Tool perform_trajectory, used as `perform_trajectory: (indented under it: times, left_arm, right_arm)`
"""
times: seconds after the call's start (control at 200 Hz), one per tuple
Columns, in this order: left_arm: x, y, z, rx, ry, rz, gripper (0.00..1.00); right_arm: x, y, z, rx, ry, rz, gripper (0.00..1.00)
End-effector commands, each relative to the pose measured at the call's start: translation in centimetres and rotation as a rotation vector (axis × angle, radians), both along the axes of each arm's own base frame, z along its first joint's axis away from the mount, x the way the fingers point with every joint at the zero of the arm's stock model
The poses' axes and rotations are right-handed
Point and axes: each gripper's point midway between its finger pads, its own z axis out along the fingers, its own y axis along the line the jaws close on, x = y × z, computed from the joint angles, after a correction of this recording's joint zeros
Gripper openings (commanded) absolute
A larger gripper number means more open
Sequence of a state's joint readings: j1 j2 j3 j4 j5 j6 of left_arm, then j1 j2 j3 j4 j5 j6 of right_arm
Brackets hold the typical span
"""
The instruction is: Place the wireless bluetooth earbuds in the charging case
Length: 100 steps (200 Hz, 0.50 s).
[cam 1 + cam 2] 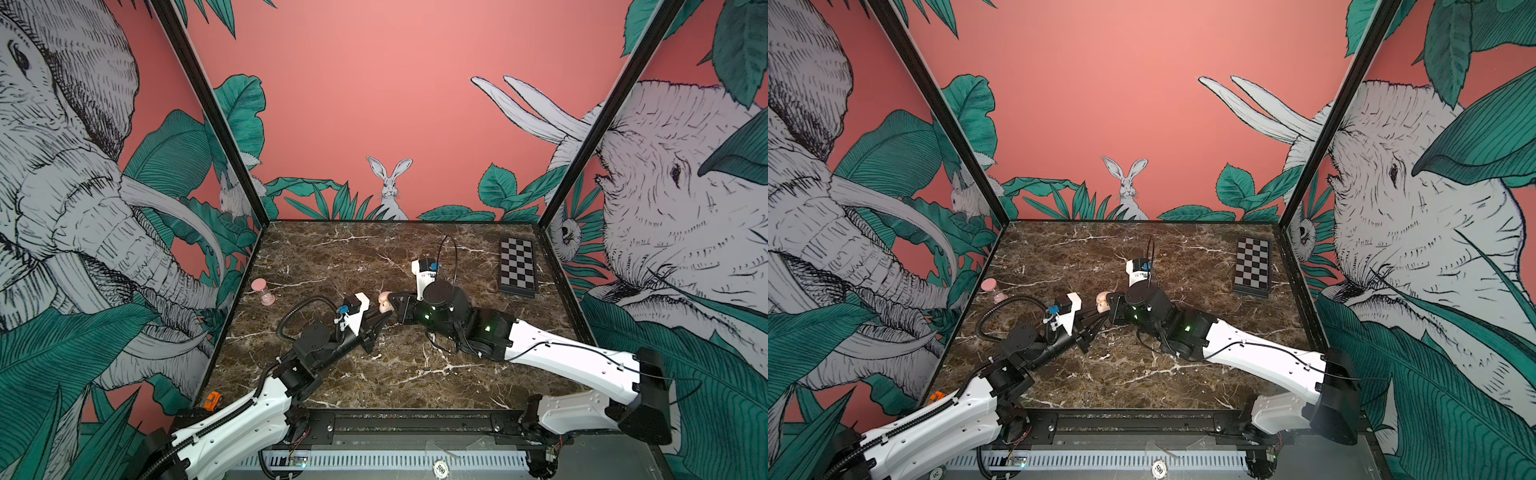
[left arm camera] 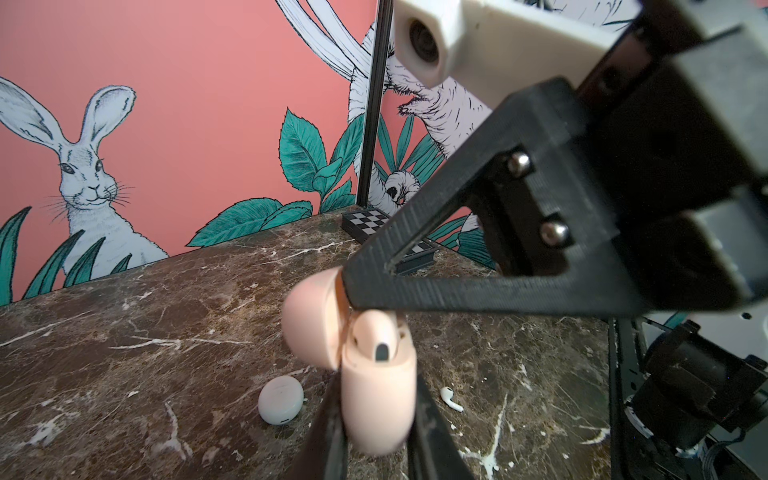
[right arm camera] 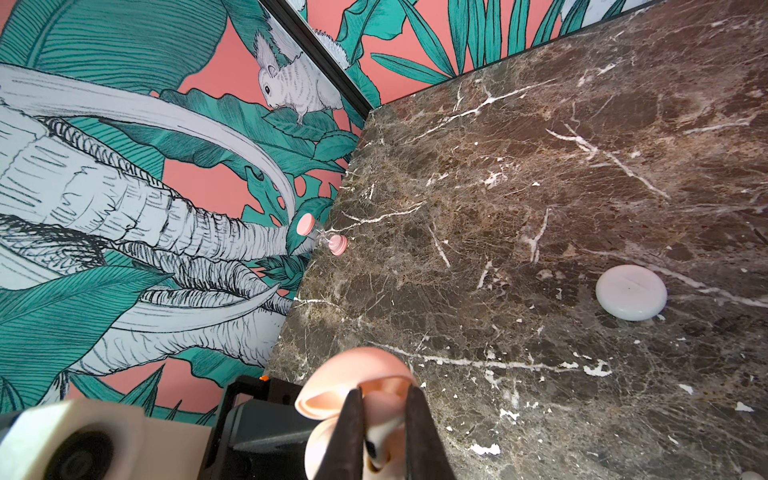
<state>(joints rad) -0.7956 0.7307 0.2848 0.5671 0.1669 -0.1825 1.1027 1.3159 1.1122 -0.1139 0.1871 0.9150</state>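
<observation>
My left gripper (image 2: 378, 419) is shut on the body of a pale pink charging case (image 2: 379, 395), held above the table with its lid (image 2: 309, 322) swung open. One pale earbud (image 2: 376, 336) sits in the case mouth, and my right gripper (image 3: 384, 415) is shut on it from above. Its fingers (image 3: 353, 432) reach in under the lid (image 3: 357, 372). In both top views the two grippers meet at the case (image 1: 385, 305) (image 1: 1102, 302) in mid-table. Another white earbud (image 2: 451, 398) lies loose on the marble beside the case.
A white round case (image 2: 281, 400) (image 3: 631, 293) lies shut on the marble near the held case. A pink hourglass (image 1: 263, 291) stands at the left wall. A checkerboard (image 1: 516, 266) lies at the back right. A small orange toy (image 1: 212, 401) sits at the front-left corner.
</observation>
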Motion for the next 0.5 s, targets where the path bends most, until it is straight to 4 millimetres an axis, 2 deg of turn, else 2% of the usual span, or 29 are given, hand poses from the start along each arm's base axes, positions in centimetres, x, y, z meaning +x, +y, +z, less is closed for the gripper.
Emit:
perform_trajectory:
  times: [0.0, 0.495]
  left_arm:
    - [-0.08, 0.35, 1.13, -0.033, -0.049, 0.009, 0.0]
    - [0.03, 0.43, 1.14, -0.032, -0.048, 0.017, 0.0]
  right_arm:
    - [-0.17, 0.36, 0.89, 0.033, -0.013, -0.002, 0.14]
    - [-0.43, 0.31, 1.04, 0.041, -0.017, 0.005, 0.2]
